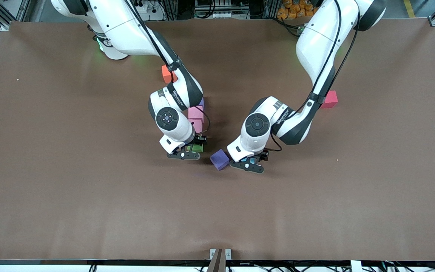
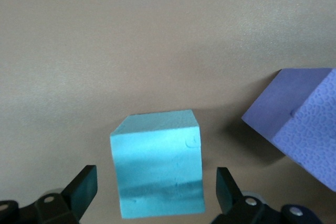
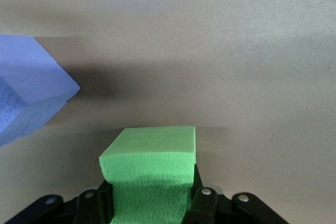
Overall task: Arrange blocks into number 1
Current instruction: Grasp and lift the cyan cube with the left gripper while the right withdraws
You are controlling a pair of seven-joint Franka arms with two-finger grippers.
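In the front view the right arm covers most of the green block and part of the two pink blocks just beside it; a purple block past them shows only a sliver. The orange block and red block are each partly hidden by an arm. The light blue block barely peeks from under the left pincer.

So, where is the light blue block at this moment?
The light blue block sits on the table between the open fingers of the left gripper, near the table's middle. The loose purple block lies beside it, toward the right arm's end.
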